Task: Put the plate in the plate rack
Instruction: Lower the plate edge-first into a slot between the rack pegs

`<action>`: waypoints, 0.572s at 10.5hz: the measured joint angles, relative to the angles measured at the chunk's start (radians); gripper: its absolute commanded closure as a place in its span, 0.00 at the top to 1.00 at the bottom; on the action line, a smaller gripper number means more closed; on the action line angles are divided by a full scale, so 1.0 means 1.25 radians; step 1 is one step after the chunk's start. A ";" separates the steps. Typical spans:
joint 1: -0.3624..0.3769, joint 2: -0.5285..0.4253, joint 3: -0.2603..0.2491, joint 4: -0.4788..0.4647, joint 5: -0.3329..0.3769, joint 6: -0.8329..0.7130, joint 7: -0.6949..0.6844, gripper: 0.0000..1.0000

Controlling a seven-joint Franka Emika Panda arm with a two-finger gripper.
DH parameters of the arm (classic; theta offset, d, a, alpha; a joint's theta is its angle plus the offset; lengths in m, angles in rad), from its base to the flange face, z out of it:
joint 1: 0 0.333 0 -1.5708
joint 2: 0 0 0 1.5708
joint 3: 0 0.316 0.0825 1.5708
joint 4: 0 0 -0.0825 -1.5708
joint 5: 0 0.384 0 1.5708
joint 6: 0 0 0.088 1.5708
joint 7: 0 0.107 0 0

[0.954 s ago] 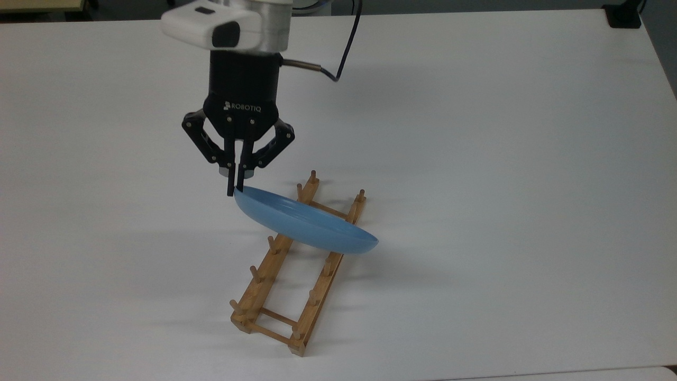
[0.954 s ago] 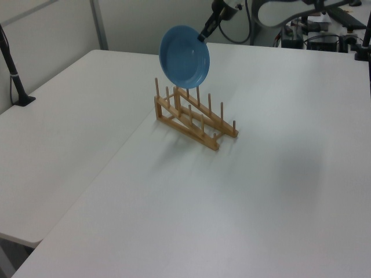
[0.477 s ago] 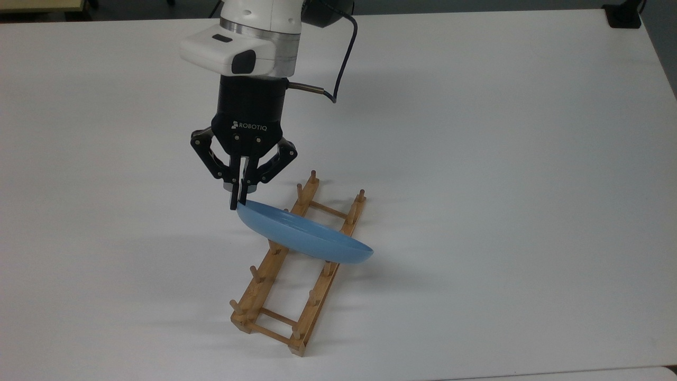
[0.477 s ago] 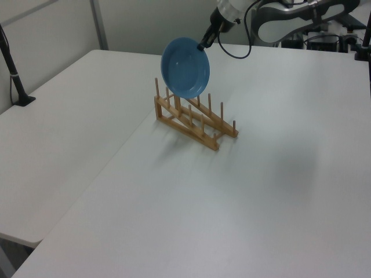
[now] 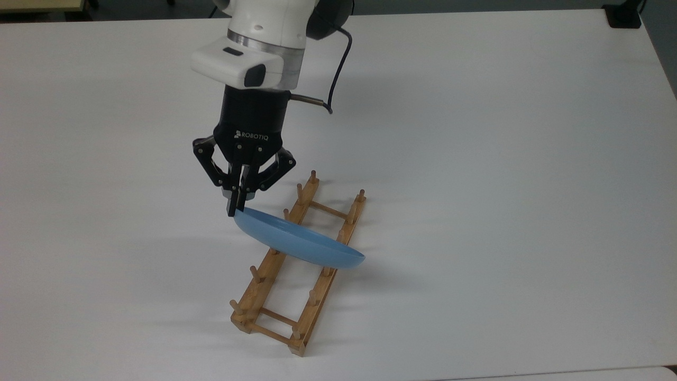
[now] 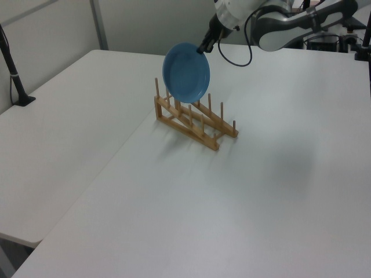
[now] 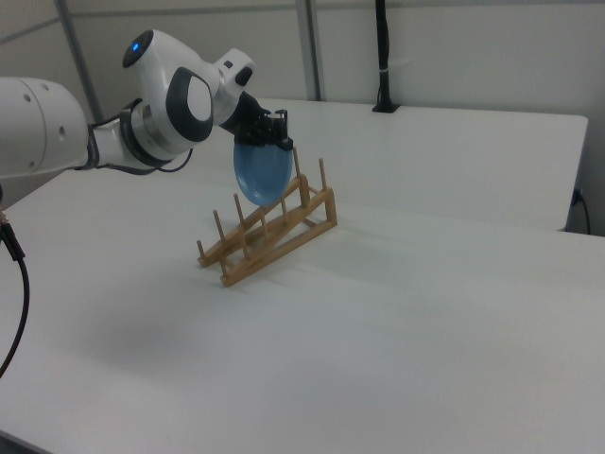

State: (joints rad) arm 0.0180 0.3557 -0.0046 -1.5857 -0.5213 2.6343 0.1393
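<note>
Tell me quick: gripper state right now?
Gripper: closed on the rim of the blue plate, holding it on edge over the plate rack.

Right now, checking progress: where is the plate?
The plate hangs on edge from the gripper, over the plate rack, mid-table in the top view.

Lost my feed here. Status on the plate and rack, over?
Gripper shut on rim of glossy light-blue plate, held on edge. Plate hangs above light-brown wooden peg rack, over its middle pegs, not yet seated. White table: nothing near the rack.
</note>
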 measured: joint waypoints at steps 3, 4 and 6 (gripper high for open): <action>-0.002 0.011 0.000 -0.016 -0.052 0.028 0.030 0.77; -0.002 0.011 0.000 -0.016 -0.053 0.028 0.032 0.93; -0.002 0.011 0.000 -0.016 -0.053 0.028 0.047 1.00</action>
State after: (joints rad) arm 0.0159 0.3691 -0.0047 -1.6053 -0.5871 2.6694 0.1977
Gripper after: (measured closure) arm 0.621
